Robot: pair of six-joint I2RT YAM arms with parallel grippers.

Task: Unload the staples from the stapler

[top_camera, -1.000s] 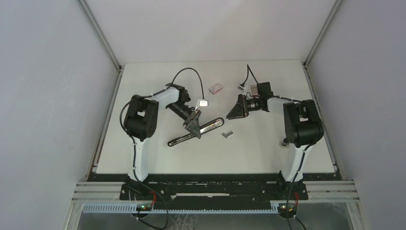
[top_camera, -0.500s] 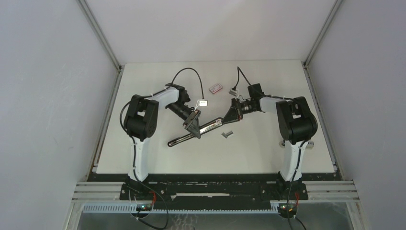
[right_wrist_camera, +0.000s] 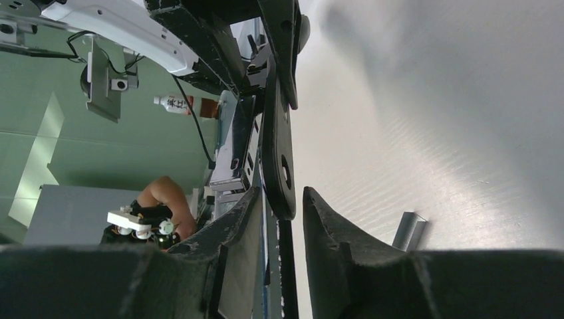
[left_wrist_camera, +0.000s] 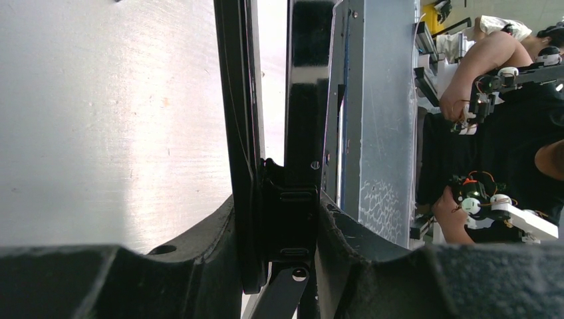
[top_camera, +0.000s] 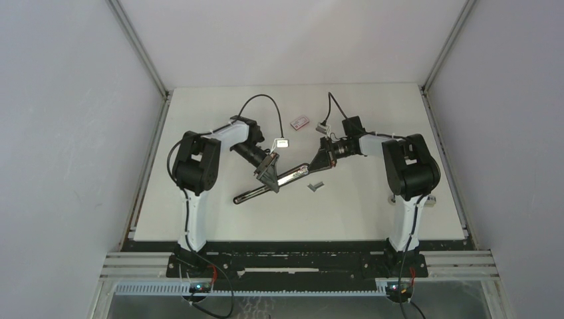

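**Two hands at the stapler, staples lying below it**

The long, thin black-and-silver metal stapler (top_camera: 292, 175) is held slanted above the middle of the white table (top_camera: 359, 212). It looks hard and stiff. Its smooth metal could slip, so I would hold it across its narrow bars, not by the tips. The two bars swing on a hinge, so one hand should hold it steady while the other works on one bar.

The left hand (top_camera: 271, 178) is near the middle of the stapler. Its fingers (left_wrist_camera: 186, 266) press tight on both sides of the black bars, so it has a firm hold.

The right hand (top_camera: 318, 161) is at the stapler's far end. Its fingers (right_wrist_camera: 233, 246) stand close on each side of the bar tip, with a thin gap on one side. I cannot tell if it grips.

The tiny silver-grey metal strip of staples (top_camera: 315, 185) lies on the table below, near that far end. No hand touches it. It looks light and easy to snap. A small flat red-and-white box (top_camera: 300, 122) sits beyond the stapler.
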